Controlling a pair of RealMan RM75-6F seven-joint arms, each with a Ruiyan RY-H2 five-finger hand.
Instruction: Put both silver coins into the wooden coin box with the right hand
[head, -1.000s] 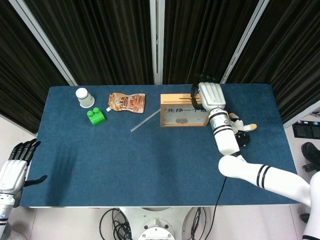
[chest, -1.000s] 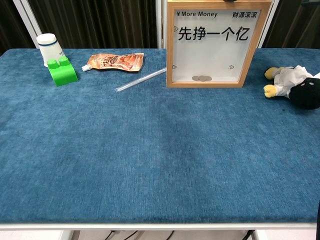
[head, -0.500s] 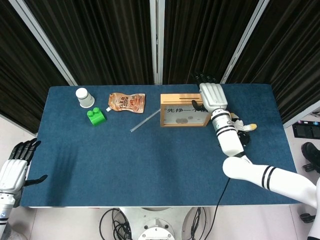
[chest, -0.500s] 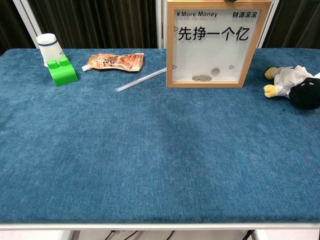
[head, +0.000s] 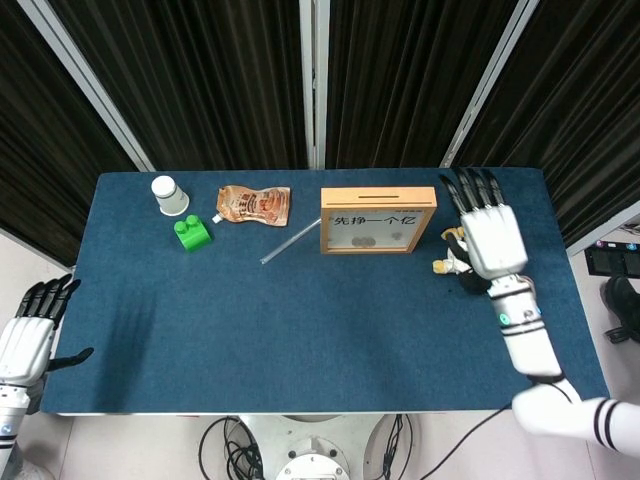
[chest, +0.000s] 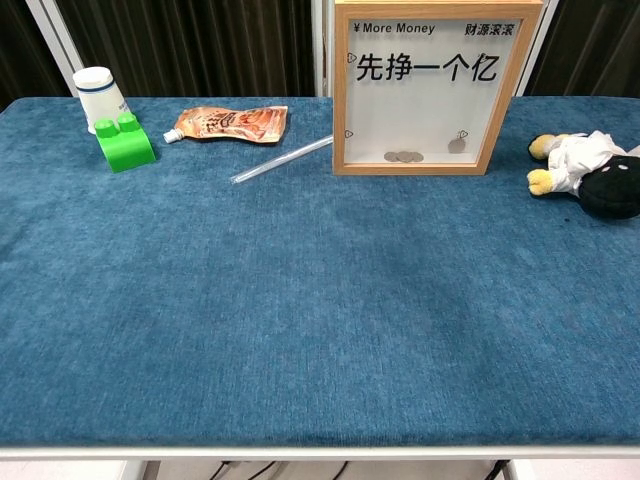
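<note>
Silver coins lie inside wooden coin box; we judge them thin, slippery, best pinched by edges. Right hand spread, empty; left hand open, idle.

The right hand is held flat with fingers spread above a plush toy, just right of the wooden coin box. The left hand is seen off the table's left edge, fingers apart.
</note>
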